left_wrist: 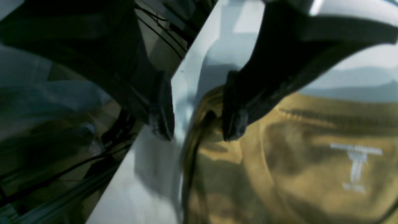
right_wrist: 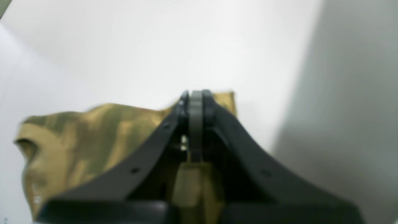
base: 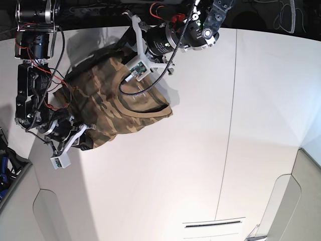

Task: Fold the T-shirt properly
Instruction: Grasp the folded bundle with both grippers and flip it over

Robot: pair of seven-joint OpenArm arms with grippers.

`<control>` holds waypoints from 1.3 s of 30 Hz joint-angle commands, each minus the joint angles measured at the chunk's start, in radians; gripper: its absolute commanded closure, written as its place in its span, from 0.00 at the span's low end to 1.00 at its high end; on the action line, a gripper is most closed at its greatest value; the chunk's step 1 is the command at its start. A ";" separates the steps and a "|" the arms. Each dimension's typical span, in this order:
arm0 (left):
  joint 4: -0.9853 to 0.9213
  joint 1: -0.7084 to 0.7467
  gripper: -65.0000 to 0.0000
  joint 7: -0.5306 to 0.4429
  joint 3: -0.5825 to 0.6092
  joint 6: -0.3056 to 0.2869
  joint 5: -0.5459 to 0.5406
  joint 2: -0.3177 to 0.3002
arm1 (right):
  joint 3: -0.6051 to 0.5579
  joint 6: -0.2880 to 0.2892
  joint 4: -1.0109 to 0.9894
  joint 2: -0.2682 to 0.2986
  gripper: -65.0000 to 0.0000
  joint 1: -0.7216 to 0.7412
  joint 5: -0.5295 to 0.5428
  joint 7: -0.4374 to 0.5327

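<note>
White table [base: 175, 175] spreads across most of the base view, its bare surface broken by thin dark outlines near the bottom, and beyond one edge the left wrist view catches a dim floor crossed with dark cables [left_wrist: 161, 34]. Over toward the upper left of the base view lies the T-shirt [base: 105, 95], camouflage in brown, olive and tan, spread out but rumpled, with its tan inside showing around a wide curved edge. Both arms are at it from different sides. Up by the far edge of the cloth, the left gripper [left_wrist: 199, 109] has its fingers standing well apart, holding nothing that I can see; one finger overlaps a raised fold of the shirt, though I can't tell whether it touches. Near that finger a pale printed mark [left_wrist: 357, 165] shows on the tan fabric, too blurred to read. Down at the shirt's near left corner, the right gripper [right_wrist: 195, 93] is closed, its tips together with a bit of the cloth pinched between them. Fabric pokes out on both sides of those dark fingers, all rather blurry in the right wrist view.
</note>
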 commanded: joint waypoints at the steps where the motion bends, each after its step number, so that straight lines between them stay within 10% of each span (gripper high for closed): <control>1: -0.002 -0.002 0.59 -0.023 0.002 -0.004 -0.015 0.005 | 0.003 0.021 -0.026 0.008 1.00 0.038 0.016 0.026; 13: -0.224 -0.121 0.59 -0.025 -0.025 -0.003 -0.014 0.005 | 0.004 0.033 -0.134 0.018 1.00 -0.024 0.102 -0.047; 28: -0.236 -0.208 0.59 -0.021 -0.414 -0.004 0.001 0.003 | 0.006 0.051 0.195 0.014 1.00 -0.326 0.339 -0.148; 39: -0.236 -0.260 0.59 -0.022 -0.432 -0.004 0.000 -0.018 | 0.006 0.055 0.248 -0.156 1.00 -0.424 0.411 -0.225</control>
